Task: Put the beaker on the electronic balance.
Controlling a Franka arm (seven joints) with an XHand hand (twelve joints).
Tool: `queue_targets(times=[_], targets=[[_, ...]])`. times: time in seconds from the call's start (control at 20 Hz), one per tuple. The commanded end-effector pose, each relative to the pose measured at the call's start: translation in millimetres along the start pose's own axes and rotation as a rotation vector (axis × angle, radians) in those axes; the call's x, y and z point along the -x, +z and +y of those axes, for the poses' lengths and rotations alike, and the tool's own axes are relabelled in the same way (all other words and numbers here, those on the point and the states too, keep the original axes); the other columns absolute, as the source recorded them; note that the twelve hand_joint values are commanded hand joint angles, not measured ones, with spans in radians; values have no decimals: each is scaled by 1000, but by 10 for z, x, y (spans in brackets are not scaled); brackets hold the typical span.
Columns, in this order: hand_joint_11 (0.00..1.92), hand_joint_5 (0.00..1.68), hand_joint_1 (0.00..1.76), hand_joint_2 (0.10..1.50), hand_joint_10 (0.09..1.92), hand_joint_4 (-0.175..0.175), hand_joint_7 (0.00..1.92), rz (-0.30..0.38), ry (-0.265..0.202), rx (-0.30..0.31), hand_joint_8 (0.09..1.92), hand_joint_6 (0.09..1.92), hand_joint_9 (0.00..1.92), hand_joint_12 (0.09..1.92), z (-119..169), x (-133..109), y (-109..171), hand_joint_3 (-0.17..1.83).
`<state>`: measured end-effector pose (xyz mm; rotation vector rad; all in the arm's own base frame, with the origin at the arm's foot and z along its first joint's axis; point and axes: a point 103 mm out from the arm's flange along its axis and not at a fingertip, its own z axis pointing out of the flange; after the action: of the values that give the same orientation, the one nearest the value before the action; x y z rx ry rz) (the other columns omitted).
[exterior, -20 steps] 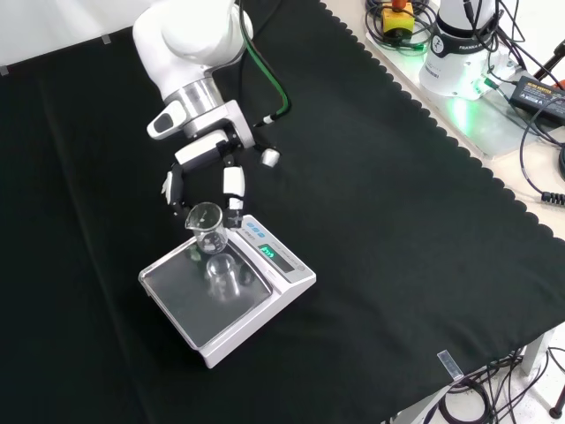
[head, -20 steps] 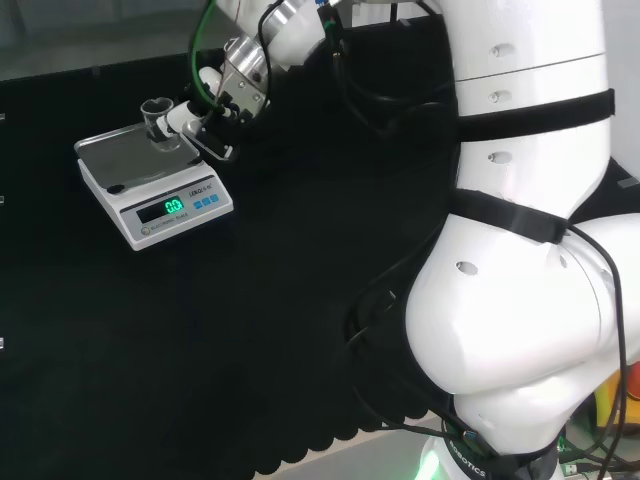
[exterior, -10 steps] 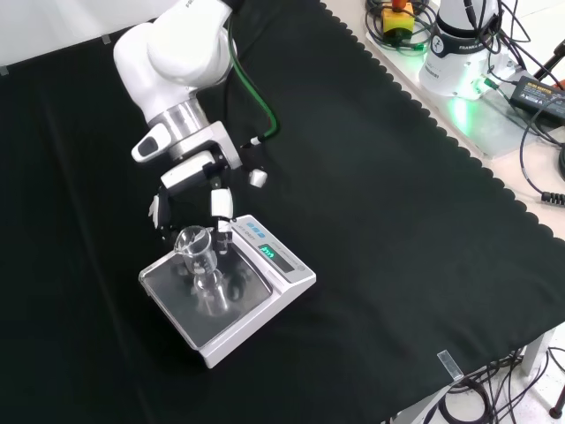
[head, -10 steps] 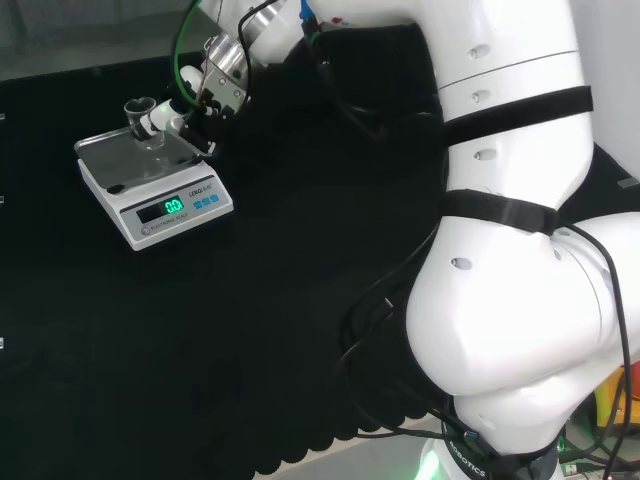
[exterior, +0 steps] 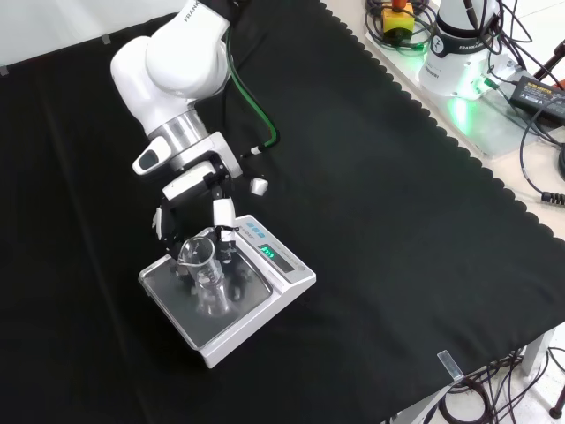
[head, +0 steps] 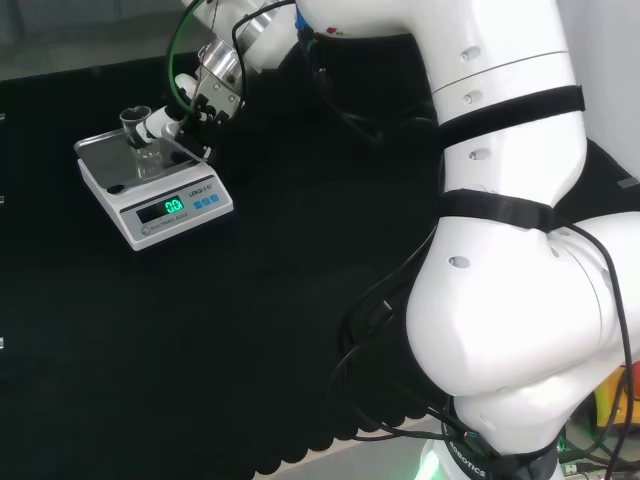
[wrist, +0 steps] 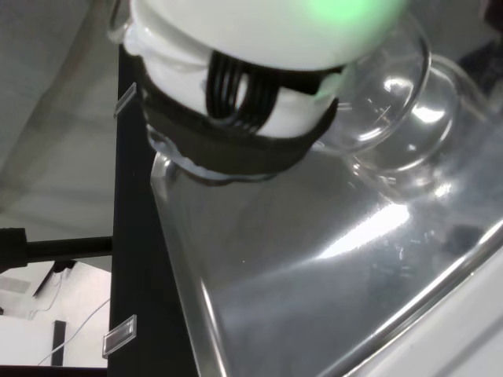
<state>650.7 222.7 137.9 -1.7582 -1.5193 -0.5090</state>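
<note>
**A:** What does the hand [exterior: 199, 231] hold, and where?

**B:** Its fingers curl round a small clear glass beaker [exterior: 202, 265], pinching it near the rim. The beaker sits between the fingers, over the shiny pan of the electronic balance [exterior: 265, 291]. Whether its base touches the pan cannot be told.

**A:** How would it handle?

**B:** Likely light, stiff, smooth and breakable. The upper wall, where the fingers sit, seems the sensible place to grip.

**A:** Is there room around it?

**B:** The pan's edges lie near the hand on all sides, its display panel just beside the fingers. Beyond the balance, black cloth [exterior: 397, 230] lies bare, leaving open room to withdraw.
</note>
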Motion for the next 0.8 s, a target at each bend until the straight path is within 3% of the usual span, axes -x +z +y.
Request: queue_targets(times=[0.05, 0.55, 0.6, 0.7, 0.8], targets=[[541, 1272, 1289, 552, 697, -46, 1220, 6, 14, -13, 785, 906, 921, 1359, -16, 74, 37, 896], [541, 1272, 1289, 552, 697, -45, 1220, 18, 8, -16, 786, 906, 921, 1359, -32, 155, 99, 897], [538, 1262, 1241, 541, 700, -8, 1224, 21, -4, -26, 786, 897, 918, 1362, -37, 143, 100, 917], [499, 1244, 1158, 580, 728, 111, 1147, 15, -29, -60, 826, 829, 870, 1386, -54, 97, 96, 833], [390, 913, 1062, 571, 799, -22, 826, -14, -44, -89, 914, 803, 669, 1434, -87, 65, 51, 713]])
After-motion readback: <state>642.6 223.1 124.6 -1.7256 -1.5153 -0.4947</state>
